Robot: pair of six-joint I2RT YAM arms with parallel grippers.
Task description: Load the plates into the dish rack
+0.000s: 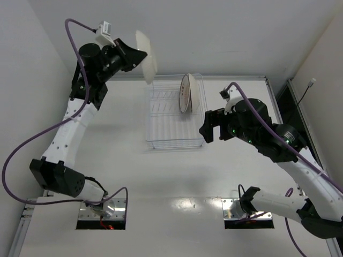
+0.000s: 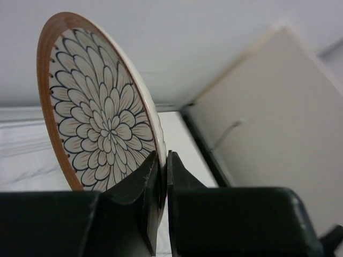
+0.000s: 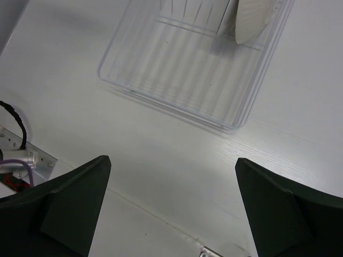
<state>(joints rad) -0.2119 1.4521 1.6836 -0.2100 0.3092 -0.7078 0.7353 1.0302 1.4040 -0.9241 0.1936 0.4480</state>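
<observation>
Left jaws: gripping rim of petal plate [image 2: 102,118], far-left of dish rack [image 1: 161,131].
Right jaws: wide open, empty, right of dish rack.
Racked plates [image 1: 186,95]: upright, far-right end.

Plates [image 1: 185,95] in dish rack [image 1: 166,134]; third plate [image 1: 146,61] at its far-left corner

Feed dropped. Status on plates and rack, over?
Left fingers shut on petal plate, held near rack. Right fingers open, empty. Second plate upright in rack. Free slots unblocked.

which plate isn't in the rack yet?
The brown-rimmed petal-pattern plate, clamped by its rim in the left gripper and held outside the rack. The other plates stand on edge in the dish rack.
</observation>
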